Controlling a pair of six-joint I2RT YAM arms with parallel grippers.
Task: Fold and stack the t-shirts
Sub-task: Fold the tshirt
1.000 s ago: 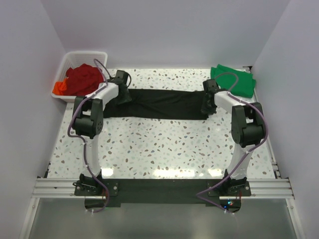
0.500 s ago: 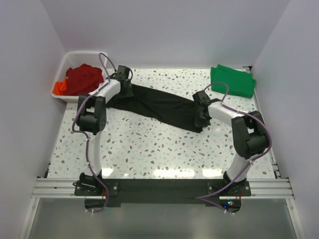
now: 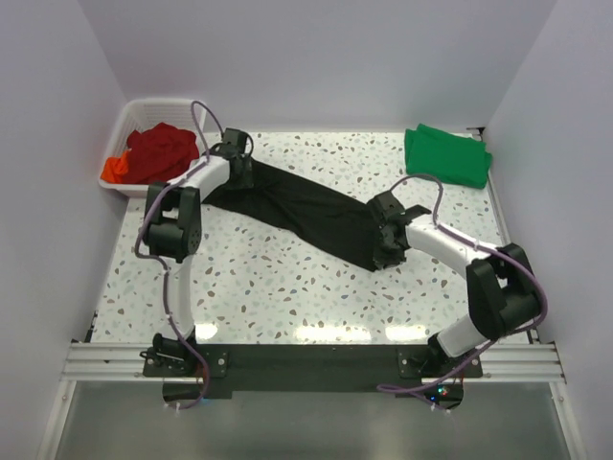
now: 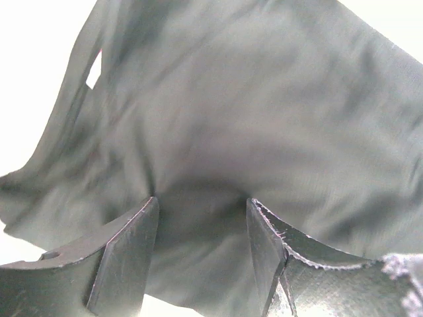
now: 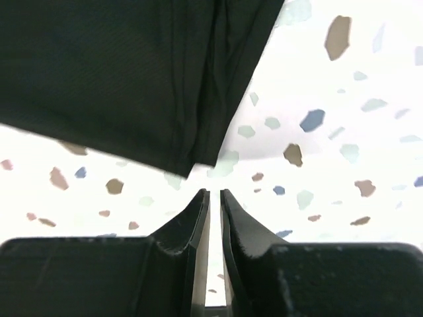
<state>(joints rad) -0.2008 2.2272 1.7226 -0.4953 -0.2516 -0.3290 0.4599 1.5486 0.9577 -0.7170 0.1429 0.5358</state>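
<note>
The black t-shirt (image 3: pixel 306 206) lies as a long folded band, slanting from back left to near right on the table. My left gripper (image 3: pixel 239 165) is over its back-left end. In the left wrist view, my left gripper (image 4: pixel 201 201) has its jaws wide apart, with the black t-shirt (image 4: pixel 264 99) under and between them. My right gripper (image 3: pixel 383 251) is at the near-right end. In the right wrist view, my right gripper (image 5: pixel 214 193) has its jaws almost together with nothing between them. The black t-shirt's corner (image 5: pixel 192 165) lies just beyond the tips. A folded green t-shirt (image 3: pixel 445 155) lies at the back right.
A white slatted basket (image 3: pixel 163 103) at the back left holds the dark red t-shirt (image 3: pixel 161 151) and the orange one (image 3: pixel 115 170). The speckled table (image 3: pixel 287 287) has white walls on three sides. The arm bases sit on the near rail.
My right gripper has swung toward the near side, and the shirt's right end went with it. The band went from straight across to slanted. My left gripper moved slightly back.
</note>
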